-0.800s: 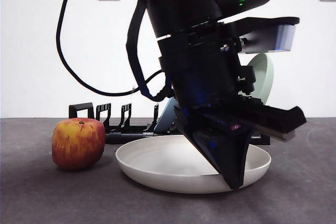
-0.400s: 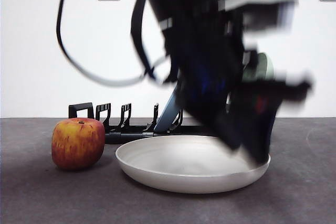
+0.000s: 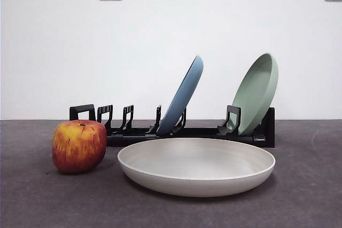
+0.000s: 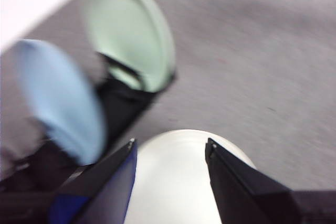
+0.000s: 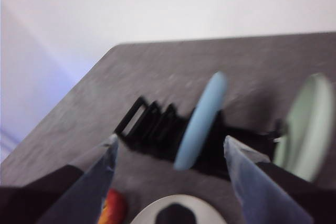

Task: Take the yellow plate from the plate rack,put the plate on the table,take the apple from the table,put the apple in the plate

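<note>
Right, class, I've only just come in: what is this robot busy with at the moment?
The yellow plate lies flat on the table, in front of the plate rack, which holds a light blue plate and a pale green plate. The apple sits on the table beside the yellow plate, not yet in it. The left gripper is open and empty above the yellow plate; the right gripper is also open, above the rack area.

Bright, even light, front view sharp, soft shadow under the apple, both wrist views motion-blurred
</note>
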Robot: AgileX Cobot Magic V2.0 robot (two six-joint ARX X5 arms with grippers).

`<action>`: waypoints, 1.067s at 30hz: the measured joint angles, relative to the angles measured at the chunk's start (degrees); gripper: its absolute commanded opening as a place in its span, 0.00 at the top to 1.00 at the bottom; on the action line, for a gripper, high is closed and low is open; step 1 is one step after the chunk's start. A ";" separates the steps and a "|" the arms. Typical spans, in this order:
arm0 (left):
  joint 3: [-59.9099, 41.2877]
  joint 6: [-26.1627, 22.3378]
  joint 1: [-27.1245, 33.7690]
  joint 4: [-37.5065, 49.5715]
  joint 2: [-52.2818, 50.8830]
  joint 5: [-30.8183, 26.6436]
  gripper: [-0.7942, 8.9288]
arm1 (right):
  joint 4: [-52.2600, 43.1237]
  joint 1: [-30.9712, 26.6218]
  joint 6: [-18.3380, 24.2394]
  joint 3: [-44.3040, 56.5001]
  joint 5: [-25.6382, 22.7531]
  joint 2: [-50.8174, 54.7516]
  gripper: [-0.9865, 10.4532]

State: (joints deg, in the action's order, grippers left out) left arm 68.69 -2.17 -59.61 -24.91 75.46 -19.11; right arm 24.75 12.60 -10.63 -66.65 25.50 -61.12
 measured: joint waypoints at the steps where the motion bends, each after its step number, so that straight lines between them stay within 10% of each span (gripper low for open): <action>1: 0.00 0.13 0.94 -0.98 -1.68 -0.31 0.69 | -0.37 1.18 0.00 0.00 0.00 -0.79 0.61; 15: 0.00 0.28 27.39 -16.09 -18.69 -6.10 0.69 | -0.72 20.59 4.07 -8.31 -0.46 -17.73 0.54; 22: 0.00 0.28 40.76 -19.06 -25.22 -6.23 0.69 | 6.21 29.27 9.73 -18.95 -9.05 -30.05 0.47; 32: 0.00 0.28 46.86 -22.97 -32.24 -6.08 0.69 | 5.70 37.81 14.95 -24.26 -13.70 -48.04 0.47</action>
State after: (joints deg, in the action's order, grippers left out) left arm 68.69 -1.89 -12.75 -47.88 43.22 -25.19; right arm 30.46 50.41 4.32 -90.91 11.79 -109.16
